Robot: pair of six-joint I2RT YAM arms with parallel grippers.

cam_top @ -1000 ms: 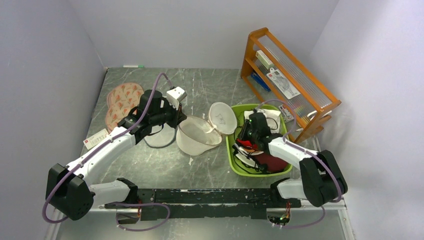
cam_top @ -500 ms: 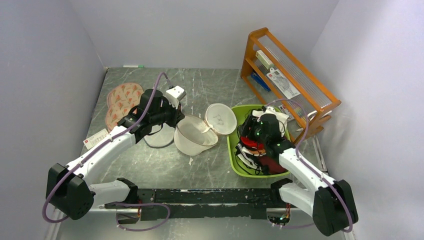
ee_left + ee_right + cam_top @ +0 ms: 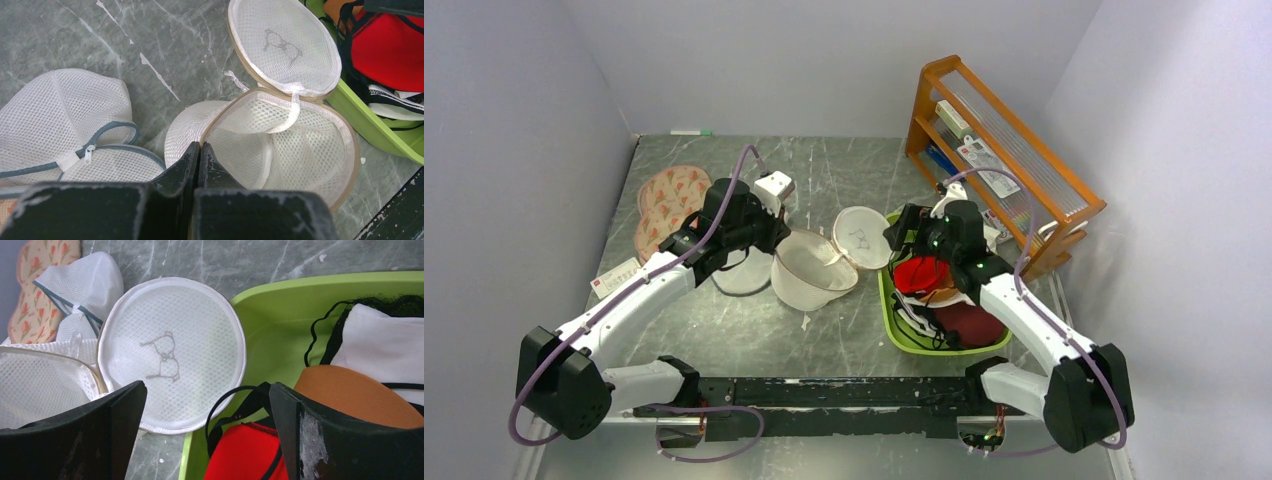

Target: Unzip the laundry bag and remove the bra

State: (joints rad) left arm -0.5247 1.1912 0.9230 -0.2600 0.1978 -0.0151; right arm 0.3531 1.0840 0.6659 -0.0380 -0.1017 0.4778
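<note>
- Laundry bag [image 3: 816,268] lies unzipped, rim pinched by left gripper [image 3: 200,150].
- Right gripper [image 3: 207,405] hangs wide open over red bra [image 3: 240,455] in green tub [image 3: 270,335].

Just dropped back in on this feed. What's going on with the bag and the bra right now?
The laundry bag lies unzipped on the table, its two halves spread apart. The left gripper is pinched shut on the rim of one half. The bra is out of the bag and lies in the green bin among other garments. The right gripper hangs open above it, holding nothing.
</note>
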